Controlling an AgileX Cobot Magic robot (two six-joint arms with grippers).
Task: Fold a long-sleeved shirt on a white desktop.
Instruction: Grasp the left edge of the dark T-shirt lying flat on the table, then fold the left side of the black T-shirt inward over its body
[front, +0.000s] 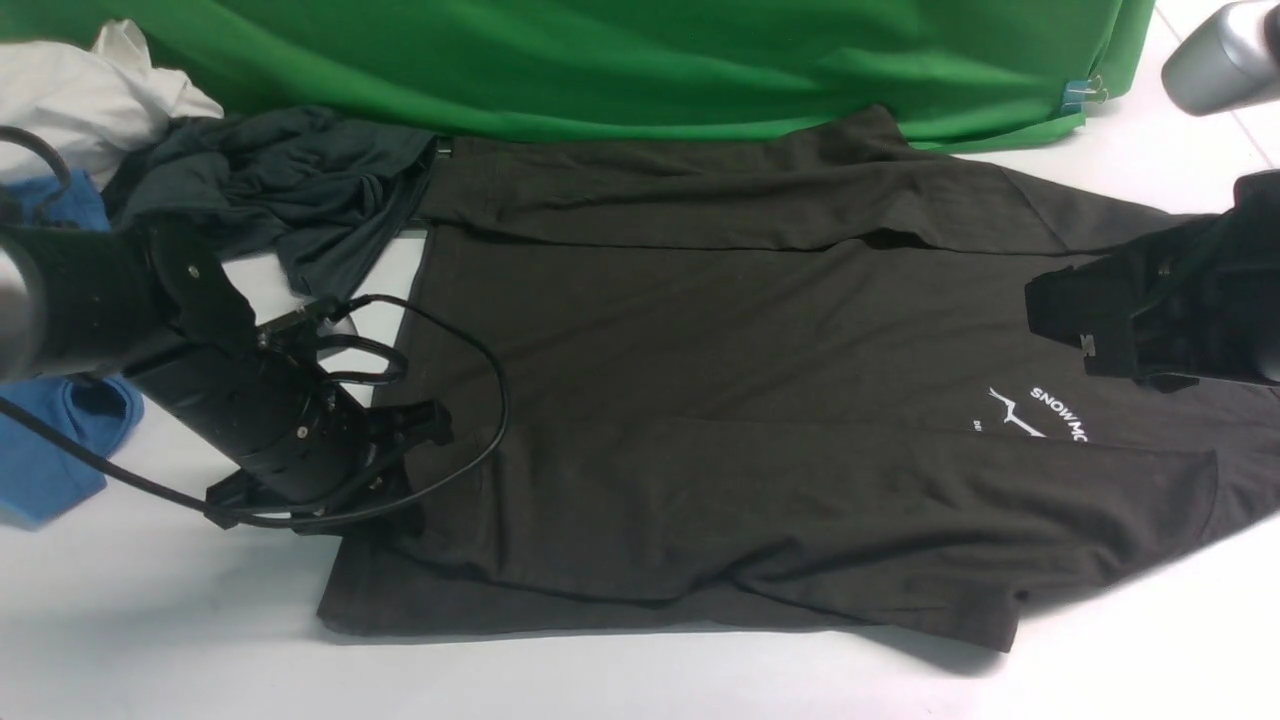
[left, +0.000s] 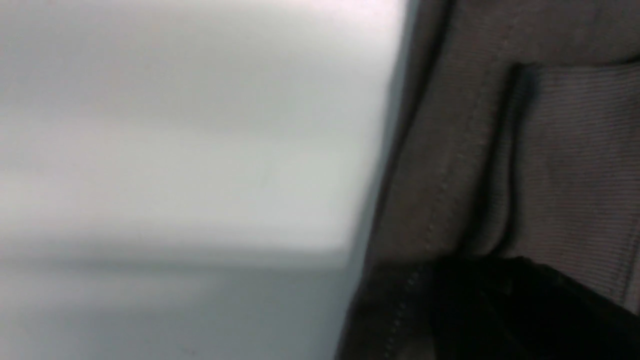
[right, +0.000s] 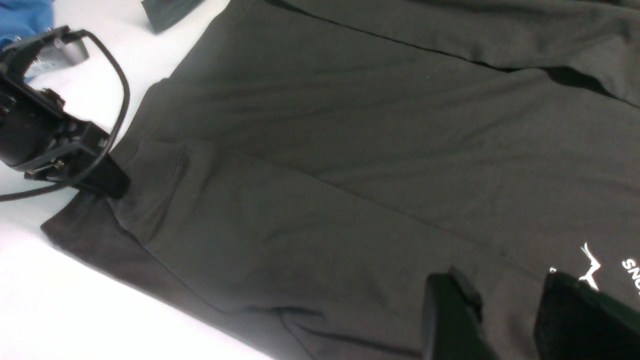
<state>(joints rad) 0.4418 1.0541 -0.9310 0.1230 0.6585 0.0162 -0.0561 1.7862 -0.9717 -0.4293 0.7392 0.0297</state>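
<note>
Roughly halfway, I'd say: the long-sleeved shirt (front: 720, 400) lies flat across the middle of the front view on the white desktop (front: 600, 680), hem at the left of the frame and printed chest at the right. Both sleeves look folded in over the body, one along the top edge and one along the bottom. The body folds, hem towards collar, are not done. The left gripper (front: 415, 470) sits at the hem's lower-left corner, touching cloth. Its jaws are hidden, so I cannot tell whether they are pinching the hem or only resting on it, and no cloth is lifted. The right gripper (right: 505, 320) hangs over the chest beside the lettering, jaws partly apart with nothing between them. As for edges, the hem's upper-left corner touches the charcoal garment (front: 290, 190), which risks a snag if that corner gets dragged. The green cloth (front: 640, 60) borders the shirt's top edge closely, so there is little room there. The blue garment (front: 50, 460) lies at far left, behind the left arm. Bare desktop runs along the bottom of the frame. The shirt's right end runs out of the frame, so the room there is unknown.
</note>
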